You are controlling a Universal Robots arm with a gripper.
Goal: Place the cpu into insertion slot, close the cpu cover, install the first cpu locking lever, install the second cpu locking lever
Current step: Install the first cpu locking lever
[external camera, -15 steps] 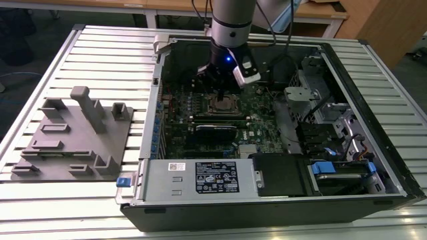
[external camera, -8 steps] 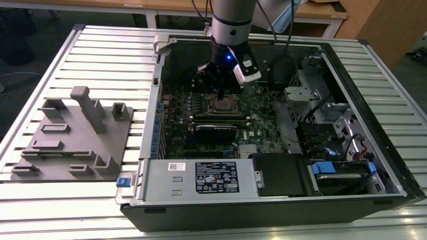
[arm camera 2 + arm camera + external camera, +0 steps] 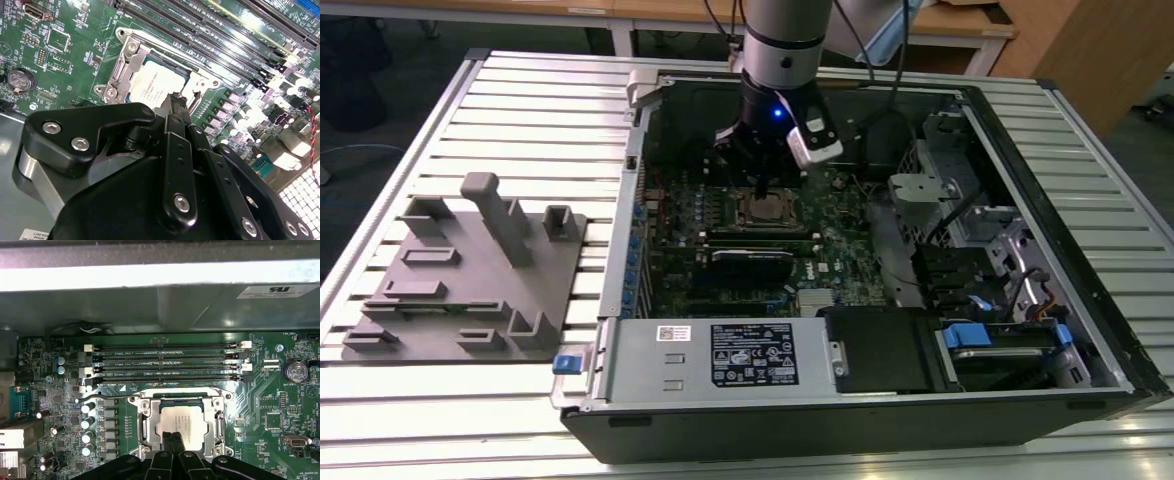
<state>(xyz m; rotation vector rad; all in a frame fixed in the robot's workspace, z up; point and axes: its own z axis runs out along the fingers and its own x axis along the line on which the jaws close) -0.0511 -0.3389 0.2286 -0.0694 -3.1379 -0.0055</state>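
Gripper point(image 3: 759, 188) in the exterior view hangs straight over the insertion slot point(image 3: 767, 208), deep inside the open computer case point(image 3: 1014, 190). A grey fixture block point(image 3: 467, 270) lies well apart from the slot, outside the case.

In the second wrist view the cpu point(image 3: 155, 82) already lies in the slot. Its pale face shows through the window of the cpu cover point(image 3: 127, 62), which looks folded down around it. The black fingers point(image 3: 176, 107) are pressed together and hold nothing, their tips over the chip's edge — whether they touch it I cannot tell.

In the first wrist view the cpu point(image 3: 182, 420) again sits seated under the flat cover, with memory slots point(image 3: 165, 362) just beyond the slot.

Seating seems done and the cover is likely down — whether either locking lever is latched I cannot make out.
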